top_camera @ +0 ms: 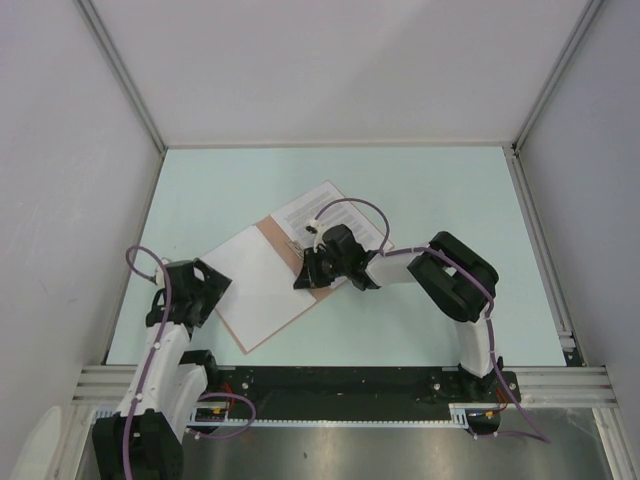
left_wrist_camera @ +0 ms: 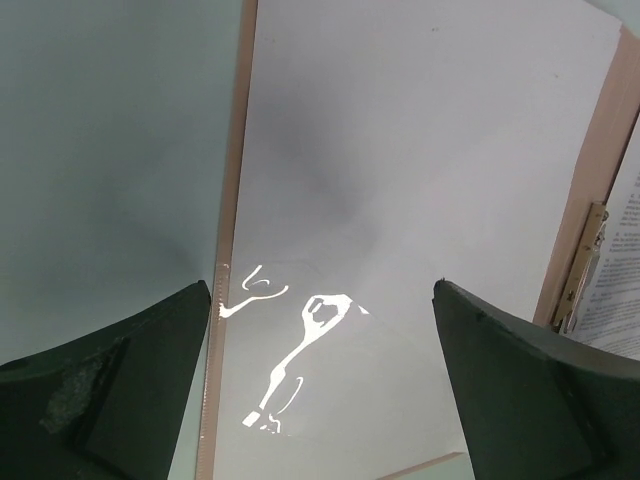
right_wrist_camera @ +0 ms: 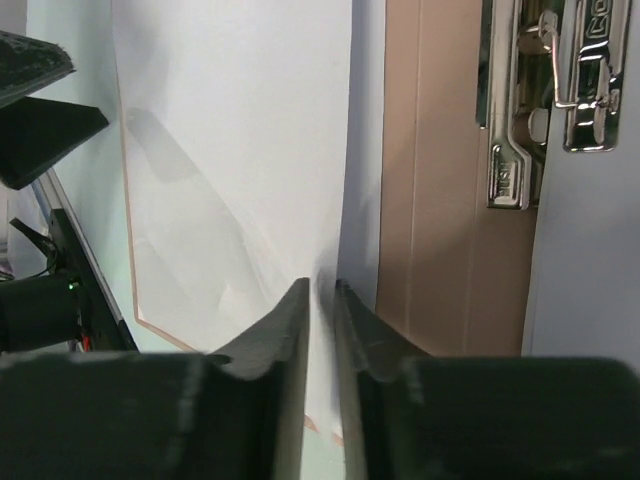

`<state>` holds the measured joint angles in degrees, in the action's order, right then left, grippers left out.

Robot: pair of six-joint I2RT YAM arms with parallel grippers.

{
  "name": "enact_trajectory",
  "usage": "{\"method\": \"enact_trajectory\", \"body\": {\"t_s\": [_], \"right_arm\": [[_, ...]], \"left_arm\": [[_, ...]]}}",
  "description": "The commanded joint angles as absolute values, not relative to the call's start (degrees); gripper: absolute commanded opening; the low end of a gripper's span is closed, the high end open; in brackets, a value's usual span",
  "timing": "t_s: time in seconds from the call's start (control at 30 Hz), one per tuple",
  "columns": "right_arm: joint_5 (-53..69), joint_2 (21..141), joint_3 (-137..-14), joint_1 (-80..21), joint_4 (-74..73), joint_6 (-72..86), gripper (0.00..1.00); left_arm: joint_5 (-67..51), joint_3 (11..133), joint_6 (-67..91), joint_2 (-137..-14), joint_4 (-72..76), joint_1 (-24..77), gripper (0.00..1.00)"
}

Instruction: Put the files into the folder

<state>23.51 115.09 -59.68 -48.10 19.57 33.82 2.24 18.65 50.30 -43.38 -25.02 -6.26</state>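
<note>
The salmon-brown folder [top_camera: 278, 240] lies open on the table. A blank white sheet [top_camera: 255, 285] covers its left half and a printed sheet [top_camera: 320, 210] lies on its right half, by the metal clip [right_wrist_camera: 520, 100]. My right gripper [top_camera: 305, 272] is shut on the blank sheet's right edge [right_wrist_camera: 240, 150] near the spine [right_wrist_camera: 430, 200]. My left gripper [top_camera: 205, 285] is open and empty, hovering over the sheet's left part [left_wrist_camera: 400, 200], with the folder's edge [left_wrist_camera: 232, 200] beside its left finger.
The pale green table [top_camera: 440, 190] is boxed in by white walls on three sides. An aluminium rail [top_camera: 340, 380] with the arm bases runs along the near edge. The clip [left_wrist_camera: 590, 260] and printed text [left_wrist_camera: 625, 260] show at the right in the left wrist view.
</note>
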Motion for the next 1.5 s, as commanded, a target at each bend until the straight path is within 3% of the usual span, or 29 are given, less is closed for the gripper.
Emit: {"method": "enact_trajectory", "body": {"t_s": [0.0, 0.03, 0.17, 0.23, 0.3, 0.37, 0.4, 0.43, 0.53, 0.83, 1.47], "right_arm": [[23.73, 110.58, -59.5, -47.55, 18.38, 31.21, 0.27], [23.38, 108.91, -59.85, -47.37, 17.33, 29.72, 0.37], [18.13, 105.03, -61.17, -47.55, 9.95, 21.03, 0.62], [15.05, 104.77, -63.27, -47.64, 6.26, 17.33, 0.71], [10.56, 105.03, -66.96, -47.72, 2.03, 11.88, 0.73], [6.79, 106.77, -71.33, -47.81, -1.55, 7.85, 0.68], [5.72, 107.74, -73.28, -47.64, -3.32, 7.13, 0.62], [5.02, 108.71, -75.56, -47.55, -5.17, 6.42, 0.49], [3.34, 112.67, -81.73, -47.64, -9.22, 3.69, 0.41], [0.45, 121.37, -91.57, -49.48, -17.05, 1.76, 0.36], [-12.12, 128.84, -95.62, -54.49, -19.6, 0.18, 0.29]], "left_arm": [[4.21, 25.92, 46.68, -40.34, -30.05, -6.59, 1.0], [4.48, 28.36, 46.23, -39.99, -30.75, -6.68, 1.0], [2.12, 32.86, 43.95, -41.82, -32.43, -6.59, 1.0], [1.06, 34.88, 43.51, -43.15, -33.22, -6.59, 1.0], [-0.95, 35.51, 42.72, -44.56, -33.31, -6.59, 0.99], [-1.67, 35.6, 41.93, -45.08, -33.05, -6.68, 1.0], [-2.1, 35.51, 41.75, -45.17, -33.05, -6.59, 1.0], [-2.2, 35.59, 41.49, -45.18, -33.31, -6.59, 1.0], [-3.16, 35.77, 40.96, -45.26, -33.05, -6.59, 1.0], [-4.48, 35.33, 40.78, -45.7, -31.91, -6.59, 0.99], [-4.92, 35.51, 40.61, -46.67, -32.25, -6.59, 0.99]]}}
